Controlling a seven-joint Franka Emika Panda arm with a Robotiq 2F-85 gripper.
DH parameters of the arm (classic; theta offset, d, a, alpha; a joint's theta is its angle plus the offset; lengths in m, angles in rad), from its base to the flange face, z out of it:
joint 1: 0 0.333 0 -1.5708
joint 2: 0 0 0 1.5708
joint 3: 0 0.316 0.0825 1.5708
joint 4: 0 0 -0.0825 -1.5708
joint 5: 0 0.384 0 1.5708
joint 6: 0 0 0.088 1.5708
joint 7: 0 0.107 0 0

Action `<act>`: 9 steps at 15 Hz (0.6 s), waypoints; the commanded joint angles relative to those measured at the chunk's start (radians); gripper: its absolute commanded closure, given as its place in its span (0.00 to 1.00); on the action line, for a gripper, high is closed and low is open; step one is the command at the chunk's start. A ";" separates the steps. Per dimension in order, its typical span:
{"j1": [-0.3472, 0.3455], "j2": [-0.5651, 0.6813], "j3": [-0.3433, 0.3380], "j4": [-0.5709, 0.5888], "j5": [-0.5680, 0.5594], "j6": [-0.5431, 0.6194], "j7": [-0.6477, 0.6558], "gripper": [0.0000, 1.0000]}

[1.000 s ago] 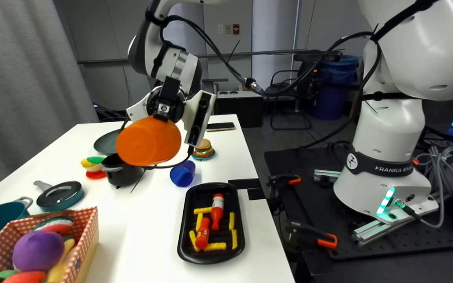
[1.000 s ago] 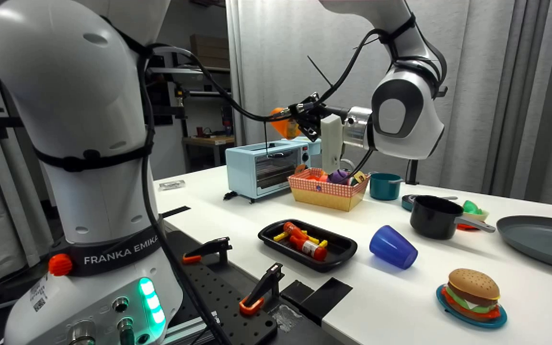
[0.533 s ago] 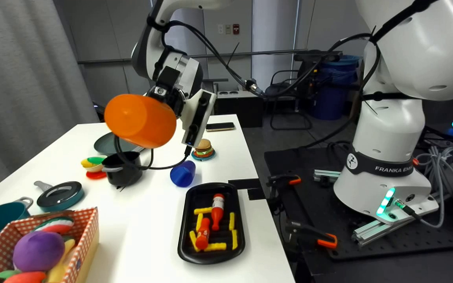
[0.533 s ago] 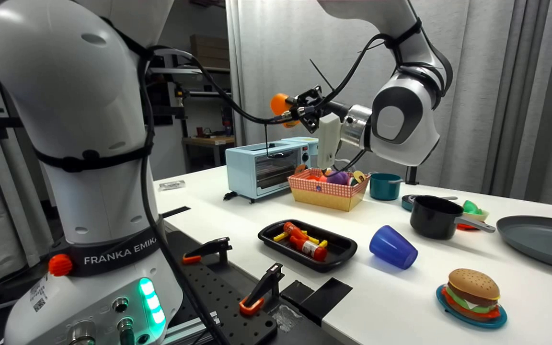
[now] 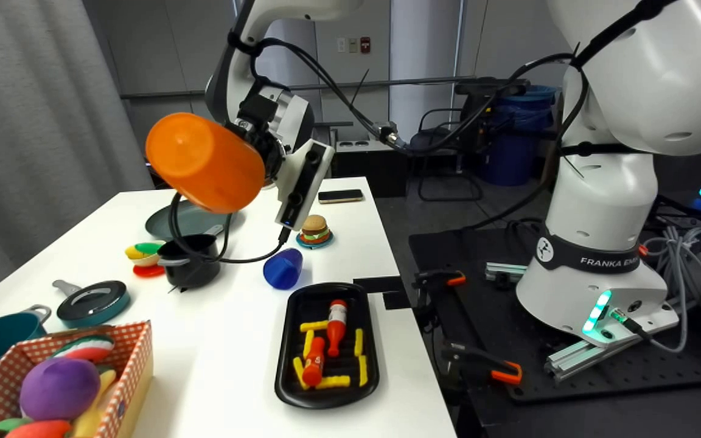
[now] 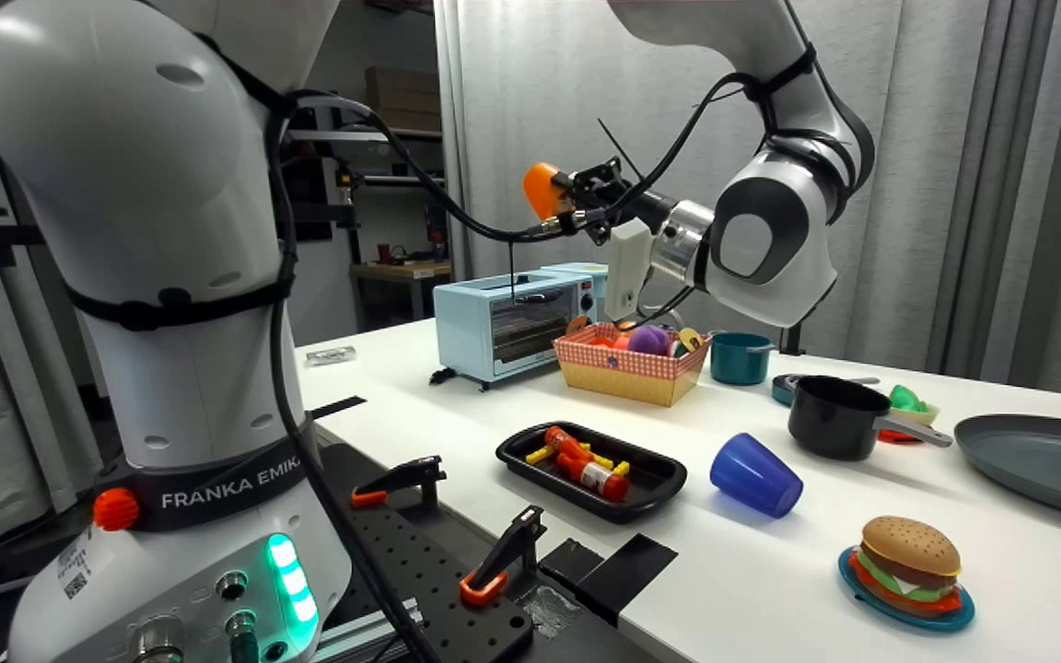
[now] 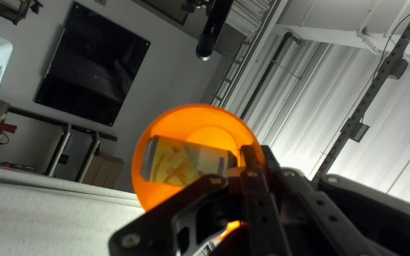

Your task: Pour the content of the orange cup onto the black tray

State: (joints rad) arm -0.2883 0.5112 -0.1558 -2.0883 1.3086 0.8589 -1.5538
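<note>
Up over the tabletop [image 5: 223,347], orange cup [image 5: 204,161] hangs tilted, gripper [image 7: 259,154] pinching its wall nr rim; contents [image 7: 176,161] partly yellow, too blurry to ID. Black tray [image 5: 314,304] sits lower, well apart, w/ 2 red bottles [image 5: 337,325] + yellow sticks [image 5: 332,382] in it; blue cup [image 5: 283,269] on its side nearby.

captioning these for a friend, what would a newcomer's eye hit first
Probably the bright orange cup, tilted in the claw, high off the white table. Next, the red bottles and yellow sticks in the black tray near the table's edge. Then the burger on its blue plate, lower right in an exterior view.
</note>
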 commanded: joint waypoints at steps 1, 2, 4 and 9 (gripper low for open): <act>-0.159 0.006 0.187 -0.010 0.061 -0.016 -0.034 0.99; -0.169 0.008 0.205 -0.005 0.070 -0.020 -0.040 0.99; -0.248 0.024 0.306 0.004 0.069 -0.018 -0.045 0.99; -0.347 0.043 0.409 0.009 0.053 -0.018 -0.040 0.99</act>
State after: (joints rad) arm -0.5742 0.5296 0.1965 -2.0907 1.3584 0.8413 -1.5844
